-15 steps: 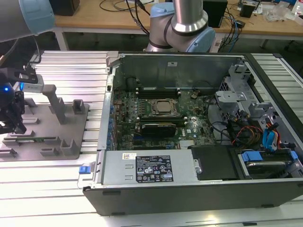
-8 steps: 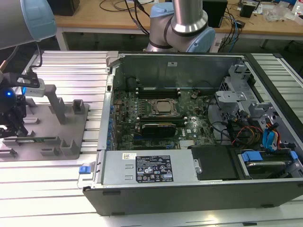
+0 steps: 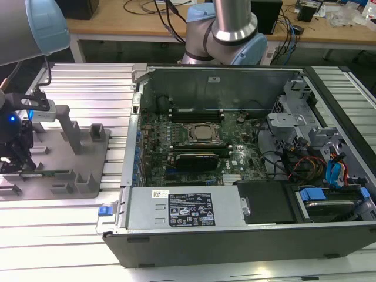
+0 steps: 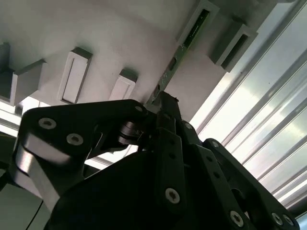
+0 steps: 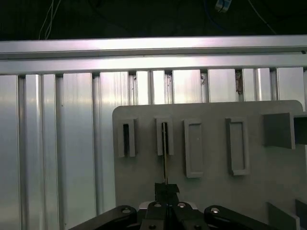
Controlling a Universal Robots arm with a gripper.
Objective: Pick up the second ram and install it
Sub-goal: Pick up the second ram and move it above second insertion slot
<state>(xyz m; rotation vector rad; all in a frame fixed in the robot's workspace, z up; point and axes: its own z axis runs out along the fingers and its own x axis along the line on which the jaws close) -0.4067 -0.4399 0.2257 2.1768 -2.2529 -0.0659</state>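
Observation:
The second ram (image 3: 57,173) is a thin green stick standing on edge in the slotted holders of the grey fixture plate (image 3: 56,147), at the exterior view's left. In both wrist views I see it edge-on, running from a holder slot down into my black fingers: the ram (image 4: 181,48), the ram (image 5: 164,158). My gripper (image 3: 16,163) is down at the plate, shut on the near end of the stick. The gripper (image 4: 161,101) and the gripper (image 5: 166,188) show their fingers closed together around it.
An open computer case (image 3: 329,111) lies to the exterior view's right of the fixture, its motherboard (image 3: 197,138) exposed, with a power supply (image 3: 185,207) along the front. Several empty grey holders (image 5: 194,148) stand on the plate. Ribbed aluminium table (image 3: 70,241) surrounds everything.

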